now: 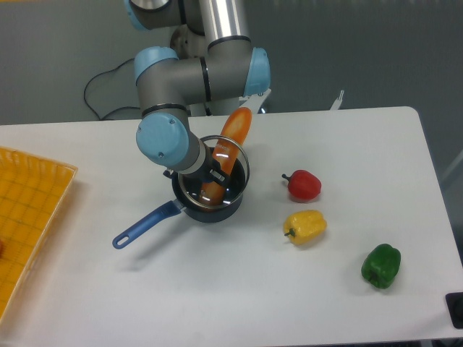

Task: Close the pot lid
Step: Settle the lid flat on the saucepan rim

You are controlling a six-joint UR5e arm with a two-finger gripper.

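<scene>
The dark navy pot stands on the white table left of centre, its long blue handle pointing toward the lower left. The clear glass lid with a thin silver rim hangs tilted just over the pot's mouth. My gripper comes in from the upper left and is shut on the lid at its middle, hiding the knob. An orange utensil sticks up out of the pot, leaning toward the back right and passing under the lid's far edge.
A red pepper, a yellow pepper and a green pepper lie to the right of the pot. A yellow tray sits at the left edge. The arm's base stands behind the pot.
</scene>
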